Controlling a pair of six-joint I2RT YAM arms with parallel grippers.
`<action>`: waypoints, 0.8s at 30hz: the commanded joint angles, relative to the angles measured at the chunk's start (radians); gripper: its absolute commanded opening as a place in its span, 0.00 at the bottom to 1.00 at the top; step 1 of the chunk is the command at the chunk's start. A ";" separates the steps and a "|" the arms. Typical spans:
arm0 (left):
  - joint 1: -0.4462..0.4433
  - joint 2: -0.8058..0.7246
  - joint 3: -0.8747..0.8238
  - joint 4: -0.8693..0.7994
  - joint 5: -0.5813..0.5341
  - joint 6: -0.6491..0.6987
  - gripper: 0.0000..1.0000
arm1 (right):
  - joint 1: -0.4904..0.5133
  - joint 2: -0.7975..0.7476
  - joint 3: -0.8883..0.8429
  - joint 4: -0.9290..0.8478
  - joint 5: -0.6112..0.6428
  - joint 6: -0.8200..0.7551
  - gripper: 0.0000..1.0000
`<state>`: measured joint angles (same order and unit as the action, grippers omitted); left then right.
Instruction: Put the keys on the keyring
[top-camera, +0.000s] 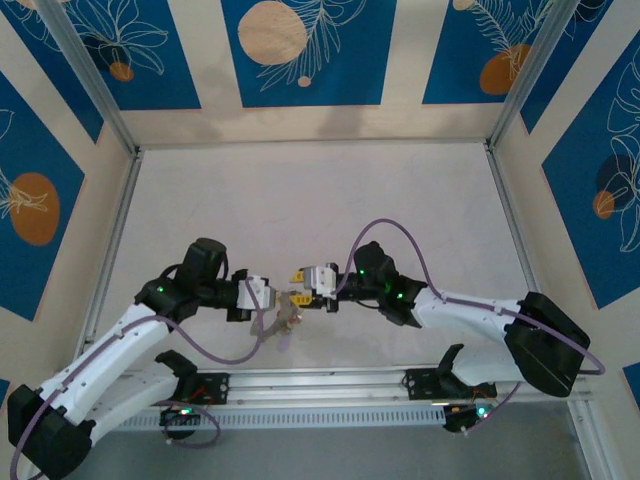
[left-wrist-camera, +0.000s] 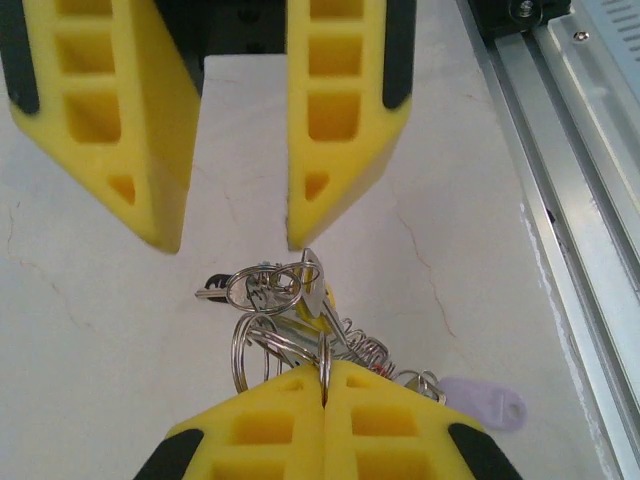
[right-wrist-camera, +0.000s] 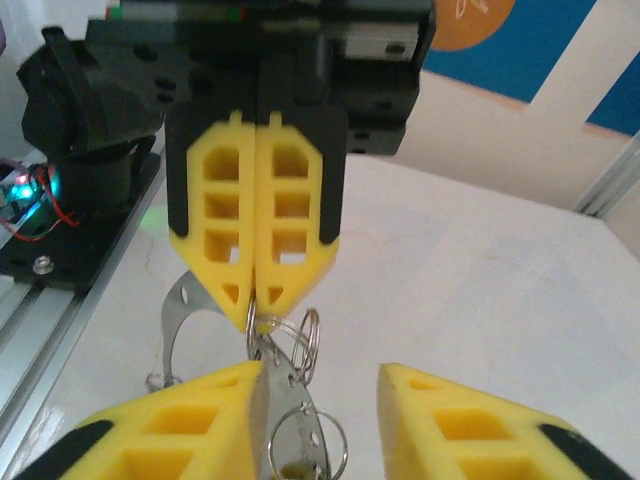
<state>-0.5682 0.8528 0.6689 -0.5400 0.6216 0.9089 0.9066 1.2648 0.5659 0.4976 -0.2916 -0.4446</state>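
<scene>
The keys (left-wrist-camera: 285, 300) bunch up between both grippers, over the table (left-wrist-camera: 100, 330) near its front rail, and the keyring (right-wrist-camera: 168, 330) loops beside them. The left gripper (right-wrist-camera: 258, 298) pinches the bunch tight. The right gripper (left-wrist-camera: 232, 238) faces it, jaws parted, fingertips at the bunch.

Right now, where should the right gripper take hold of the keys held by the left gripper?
Probably the small rings projecting beyond the shut left gripper, the free end of the keys. Come head-on from opposite: the open right gripper faces them.
</scene>
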 joint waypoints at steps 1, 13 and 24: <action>-0.013 0.013 0.019 -0.049 0.045 0.039 0.00 | -0.002 0.025 0.048 -0.072 -0.010 -0.031 0.42; -0.021 0.023 0.023 -0.052 0.044 0.052 0.00 | 0.021 0.119 0.111 -0.081 -0.037 0.019 0.30; -0.024 0.024 0.038 -0.108 0.031 0.102 0.00 | -0.022 0.095 0.078 -0.039 0.099 0.159 0.28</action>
<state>-0.5743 0.8799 0.6964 -0.5671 0.6193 0.9722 0.9146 1.3846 0.6582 0.4335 -0.2649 -0.3630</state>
